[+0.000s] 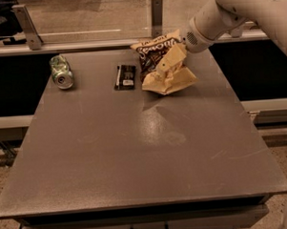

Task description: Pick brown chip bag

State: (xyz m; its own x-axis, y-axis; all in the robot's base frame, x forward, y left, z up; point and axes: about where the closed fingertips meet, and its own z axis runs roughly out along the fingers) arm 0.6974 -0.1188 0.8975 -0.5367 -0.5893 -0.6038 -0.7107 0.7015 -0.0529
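The brown chip bag [161,67] lies wrinkled on the grey table [135,150] at the back, right of centre. Its upper part is dark brown with white lettering and its lower part is tan. My gripper [170,61] comes in from the upper right on the white arm [211,20]. It sits over the middle of the bag, against or just above its top face. The part of the bag under the gripper is hidden.
A small flat black packet [125,76] lies just left of the bag. A green drink can [61,72] lies on its side at the back left. A glass barrier with metal posts [157,15] runs behind the table's far edge.
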